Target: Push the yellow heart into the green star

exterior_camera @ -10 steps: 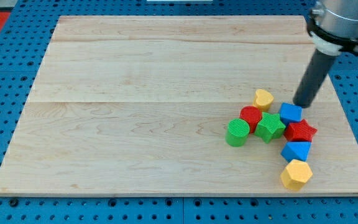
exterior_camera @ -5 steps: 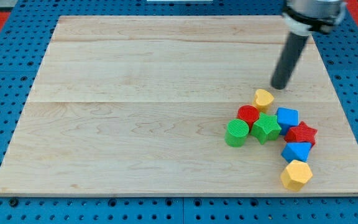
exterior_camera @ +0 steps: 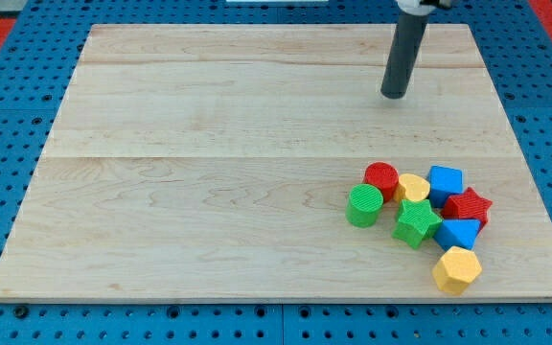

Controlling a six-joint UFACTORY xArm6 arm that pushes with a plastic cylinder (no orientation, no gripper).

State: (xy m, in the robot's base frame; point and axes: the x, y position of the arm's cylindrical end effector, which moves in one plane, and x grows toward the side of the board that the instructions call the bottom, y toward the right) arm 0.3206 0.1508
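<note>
Blue pegboard frames the wooden table (exterior_camera: pixel 209 144). My tip (exterior_camera: pixel 392 96) has pulled away to twelve o'clock, clear of the blocks; no pincer here. Yellow heart (exterior_camera: pixel 412 187) has slid down, now touching green star (exterior_camera: pixel 416 221) at its twelve o'clock: looks done. Heart's point direction unclear.

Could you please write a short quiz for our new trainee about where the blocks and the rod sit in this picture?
1. True or false: my tip is touching the yellow heart.
2. Which block lies directly below the yellow heart in the view? A) green star B) green cylinder C) blue cube
3. Fill in: the block nearest the view's bottom is the yellow ____.

Key
1. False; it stands apart, toward the view's top.
2. A; the heart appears to touch the star.
3. Hexagon.
</note>
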